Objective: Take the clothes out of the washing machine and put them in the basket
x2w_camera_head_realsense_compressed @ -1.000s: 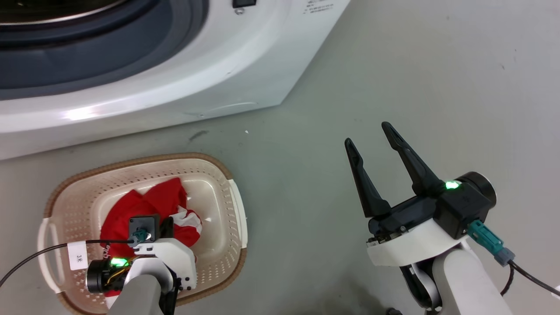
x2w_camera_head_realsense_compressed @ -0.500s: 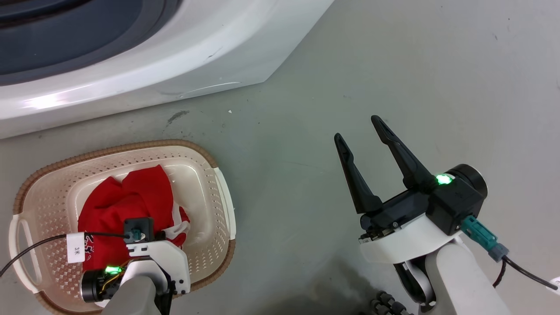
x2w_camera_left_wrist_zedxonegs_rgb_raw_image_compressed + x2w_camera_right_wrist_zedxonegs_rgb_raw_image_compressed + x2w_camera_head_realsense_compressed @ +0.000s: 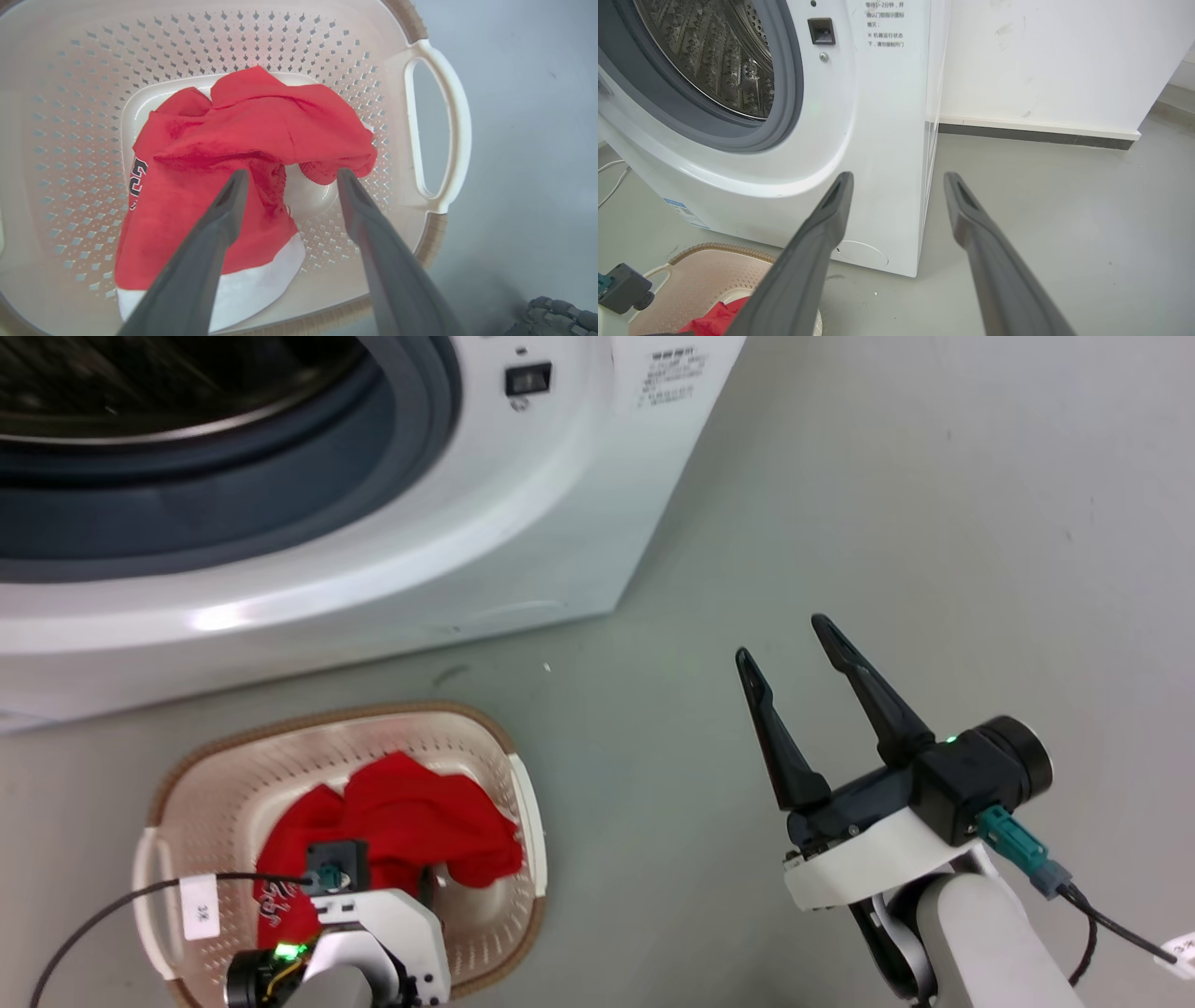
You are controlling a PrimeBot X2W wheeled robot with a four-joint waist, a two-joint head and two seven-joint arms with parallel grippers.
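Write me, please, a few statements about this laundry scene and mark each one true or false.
1. The clothes lie in the basket. True.
2. The left gripper is shut on the clothes. False: it is open, its fingers apart over them.
3. The right gripper is open and holds nothing. True.
4. Red fabric shows in the drum of the washing machine. False: the visible part of the drum is bare steel.
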